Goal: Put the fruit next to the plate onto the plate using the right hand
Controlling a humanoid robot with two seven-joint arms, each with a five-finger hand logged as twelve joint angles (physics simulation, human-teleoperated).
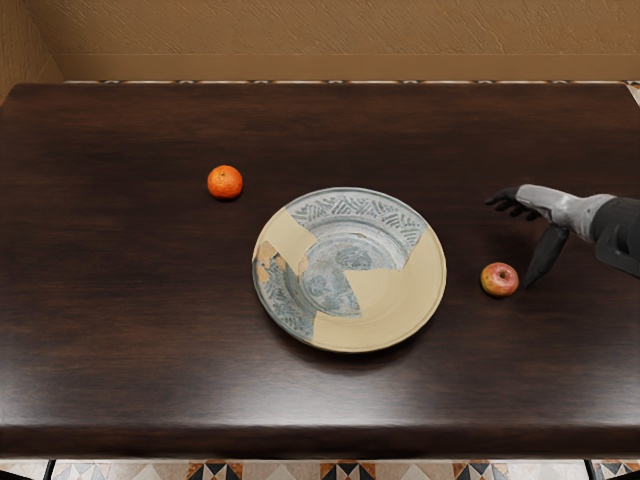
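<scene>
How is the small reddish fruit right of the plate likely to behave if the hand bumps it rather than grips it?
The apple looks round and sits free on the smooth table, so a bump would probably roll it. It seems small and rigid, likely light for the open right hand. Its smooth skin may slip in a loose grasp.

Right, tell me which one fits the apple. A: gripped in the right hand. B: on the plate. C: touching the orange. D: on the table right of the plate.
D: the apple rests on the table just right of the plate, clear of its rim, with the open right hand nearby and not gripping it.
</scene>
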